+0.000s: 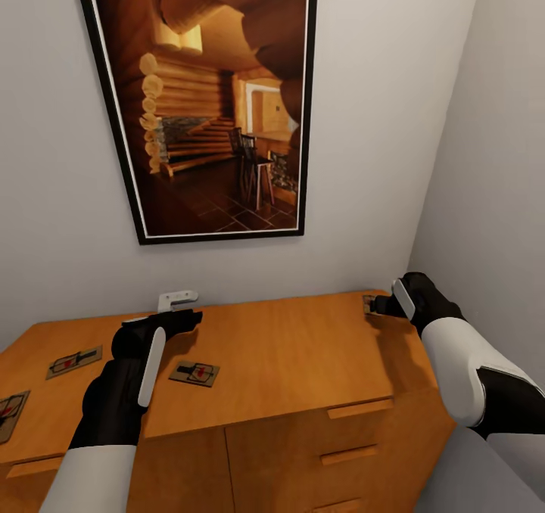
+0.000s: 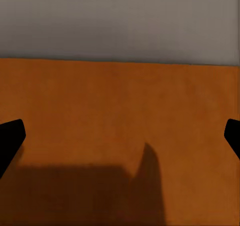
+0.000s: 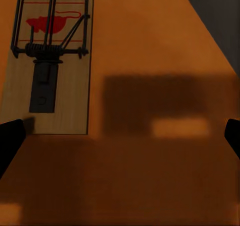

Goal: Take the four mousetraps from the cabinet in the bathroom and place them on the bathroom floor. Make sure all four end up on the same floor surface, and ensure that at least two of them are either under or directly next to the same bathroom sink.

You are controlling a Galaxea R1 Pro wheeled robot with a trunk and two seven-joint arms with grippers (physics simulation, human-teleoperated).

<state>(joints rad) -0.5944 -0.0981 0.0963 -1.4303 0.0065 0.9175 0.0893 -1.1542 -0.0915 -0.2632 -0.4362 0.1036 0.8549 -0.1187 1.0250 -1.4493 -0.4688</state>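
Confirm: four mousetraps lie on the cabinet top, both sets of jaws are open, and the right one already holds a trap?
Not quite: the right gripper holds nothing. The right wrist view shows its jaws spread wide, with the far-right mousetrap lying flat on the cabinet ahead of them, ungrasped. The rest stands: four traps on top in the head view, and the left gripper open too.

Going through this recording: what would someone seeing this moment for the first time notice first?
The big framed picture of a log-cabin room on the white wall above the orange-brown cabinet. Next, the mousetraps lying flat on the cabinet top: three near the left arm, and one at the far right corner just ahead of the right gripper, whose fingers are spread wide. The left gripper hovers open over bare wood.
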